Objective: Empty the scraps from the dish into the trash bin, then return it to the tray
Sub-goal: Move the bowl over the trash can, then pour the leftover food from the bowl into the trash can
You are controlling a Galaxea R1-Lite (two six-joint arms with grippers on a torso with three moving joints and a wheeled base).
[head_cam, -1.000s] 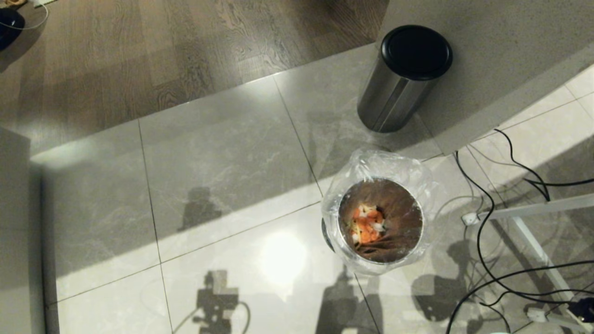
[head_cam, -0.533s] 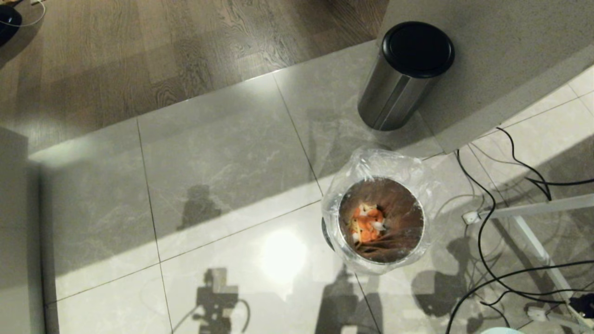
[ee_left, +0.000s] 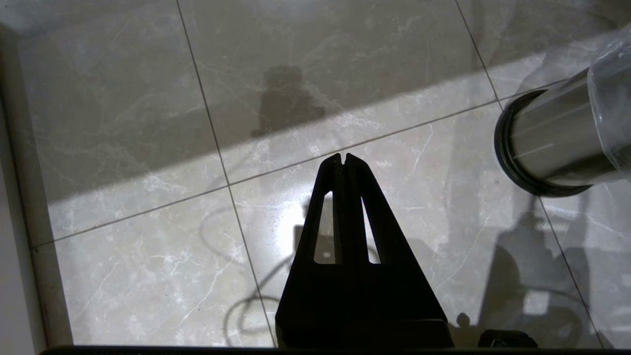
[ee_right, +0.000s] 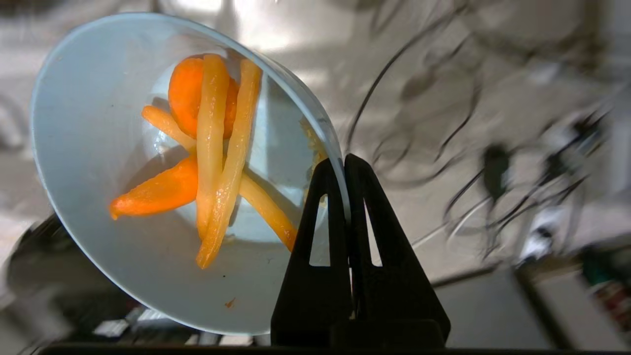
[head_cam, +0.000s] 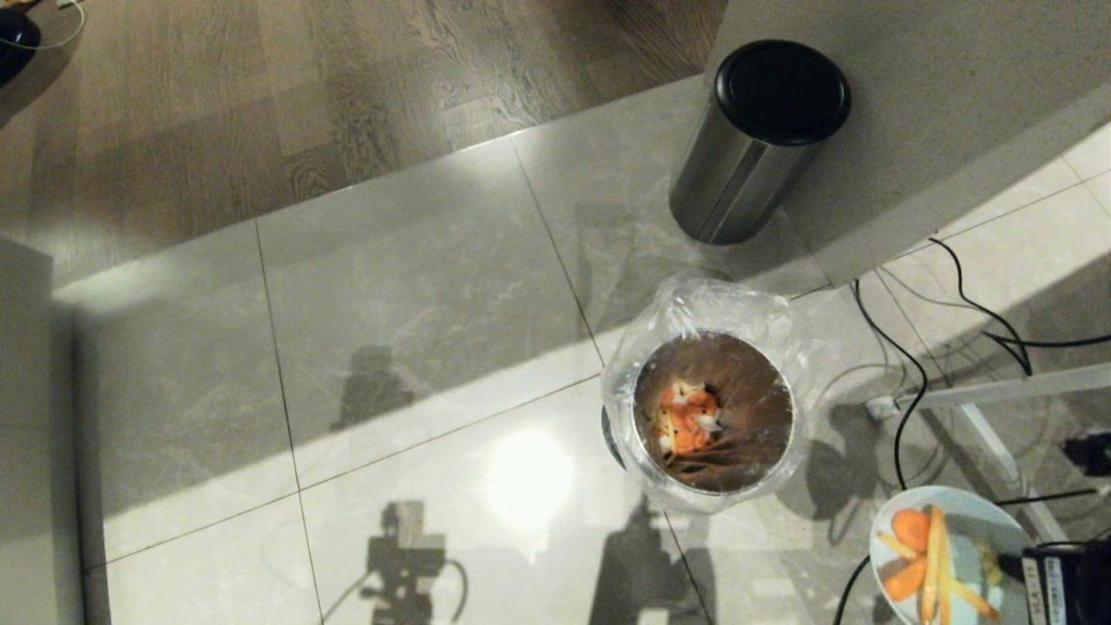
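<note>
Low at the head view's right edge, the right gripper (ee_right: 345,162) has its fingers clamped on the dish's (head_cam: 942,555) rim, scraps (ee_right: 212,158) inside, near the bin (head_cam: 712,412). Left gripper (ee_left: 344,159) hangs over the floor, fingers together.

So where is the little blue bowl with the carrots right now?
The dish is at the bottom right of the head view, pinched at its rim by the right gripper, off to the right of the trash bin and not over it.
</note>
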